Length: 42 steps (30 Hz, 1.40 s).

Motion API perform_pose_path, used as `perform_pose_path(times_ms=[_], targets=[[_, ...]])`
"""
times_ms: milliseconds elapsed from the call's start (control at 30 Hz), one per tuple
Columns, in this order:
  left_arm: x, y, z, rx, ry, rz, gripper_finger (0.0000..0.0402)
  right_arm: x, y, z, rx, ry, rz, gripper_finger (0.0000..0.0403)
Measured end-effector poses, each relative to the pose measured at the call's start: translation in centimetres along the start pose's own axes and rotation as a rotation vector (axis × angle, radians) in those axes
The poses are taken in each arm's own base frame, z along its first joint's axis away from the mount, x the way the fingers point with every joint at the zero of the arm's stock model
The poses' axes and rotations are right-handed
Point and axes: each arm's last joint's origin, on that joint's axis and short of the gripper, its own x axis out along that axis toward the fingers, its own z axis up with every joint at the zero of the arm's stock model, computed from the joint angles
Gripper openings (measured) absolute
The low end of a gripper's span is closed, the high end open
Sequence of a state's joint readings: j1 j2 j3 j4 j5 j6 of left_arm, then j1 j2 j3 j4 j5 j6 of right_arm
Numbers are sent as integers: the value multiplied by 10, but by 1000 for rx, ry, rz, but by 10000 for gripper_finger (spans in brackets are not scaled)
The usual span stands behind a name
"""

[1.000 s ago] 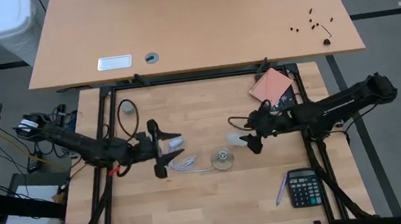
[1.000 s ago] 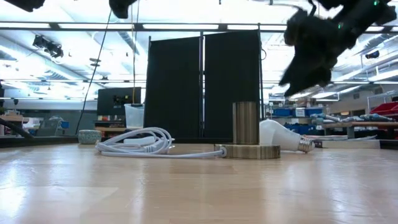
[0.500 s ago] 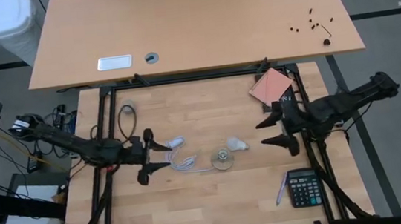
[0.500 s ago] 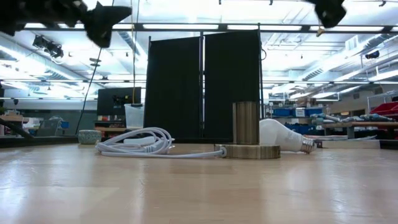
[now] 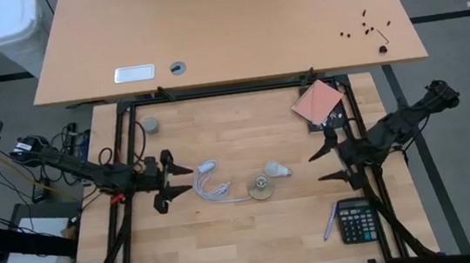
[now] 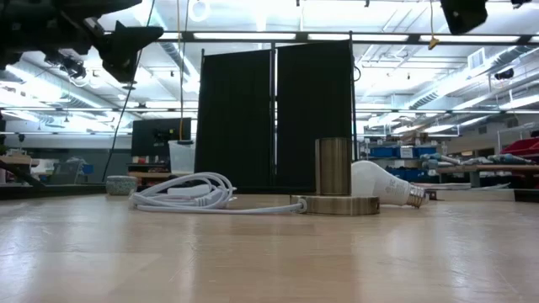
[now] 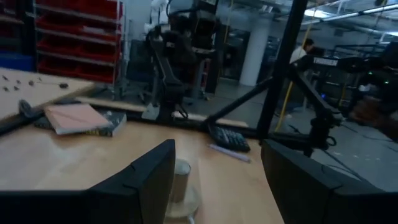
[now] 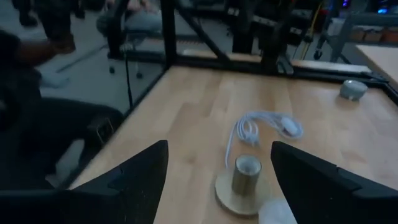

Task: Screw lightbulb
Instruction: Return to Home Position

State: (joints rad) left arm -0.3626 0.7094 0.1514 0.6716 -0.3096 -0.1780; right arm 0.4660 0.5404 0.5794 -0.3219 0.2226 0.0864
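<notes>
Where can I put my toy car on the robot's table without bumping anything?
Two bare patches: the wood between the puck and the notebook, and the front strip left of the pen and calculator. The middle is crowded: cable, lamp and bulb sit between the open left tool and right tool.

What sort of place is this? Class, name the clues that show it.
Probably a robotics lab in a workshop hall: the left gripper and right gripper, on dark arms, hang over a pale wooden table; red storage racks stand behind; long ceiling strip lights run overhead.
</notes>
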Motion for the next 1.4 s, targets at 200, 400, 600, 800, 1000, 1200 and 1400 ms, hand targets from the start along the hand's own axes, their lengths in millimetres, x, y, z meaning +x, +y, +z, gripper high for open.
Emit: perform_pose_path(times_ms=[200, 400, 600, 800, 1000, 1200, 1400], targets=[[-2, 2, -14, 53, 120, -17, 242, 5, 1, -13, 86, 46, -2, 294], [-2, 2, -19, 143, 169, -59, 242, 6, 1, -14, 164, 43, -4, 295], [-5, 1, -28, 167, 280, -167, 242, 6, 1, -12, 166, 26, -2, 293], [-9, 1, -40, 101, 404, -251, 242, 6, 1, -9, 174, -5, 5, 295], [-13, 3, -47, 113, 481, -240, 242, 6, 1, -7, 177, -19, 7, 293], [-16, 6, -51, 158, 435, -229, 242, 6, 1, -7, 177, -18, 7, 295], [-25, 10, -49, -81, 273, -192, 242, 6, 1, -7, 177, -19, 7, 294]])
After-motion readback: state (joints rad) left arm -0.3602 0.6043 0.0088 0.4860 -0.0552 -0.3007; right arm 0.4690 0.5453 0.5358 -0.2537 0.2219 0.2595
